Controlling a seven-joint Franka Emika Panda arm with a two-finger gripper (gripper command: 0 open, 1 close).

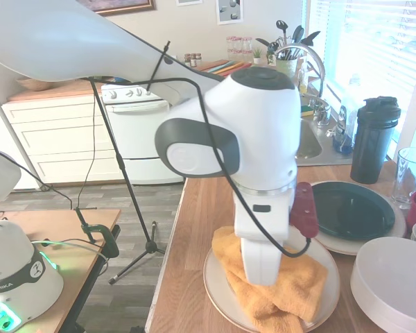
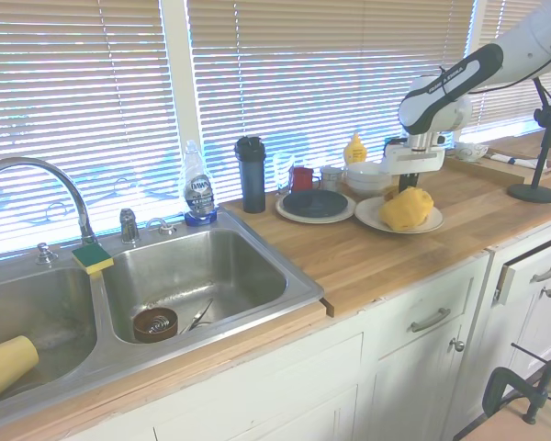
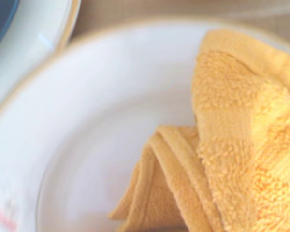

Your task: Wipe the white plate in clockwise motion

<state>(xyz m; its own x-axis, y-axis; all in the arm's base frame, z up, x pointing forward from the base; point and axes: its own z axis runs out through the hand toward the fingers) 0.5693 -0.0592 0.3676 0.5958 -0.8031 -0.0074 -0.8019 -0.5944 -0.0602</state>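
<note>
Directly under my gripper point(image 1: 263, 277) lies the white plate point(image 1: 218, 288), with an orange towel point(image 1: 291, 288) bunched on it. My gripper presses down into this towel, and my fingers are closed on it. Beside my gripper sits a dark green plate point(image 1: 352, 210).

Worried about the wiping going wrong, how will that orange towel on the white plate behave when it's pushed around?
The orange towel looks soft and bunched, so it will likely fold and drag rather than slide flat. The white plate looks smooth, so it probably offers little grip.
</note>
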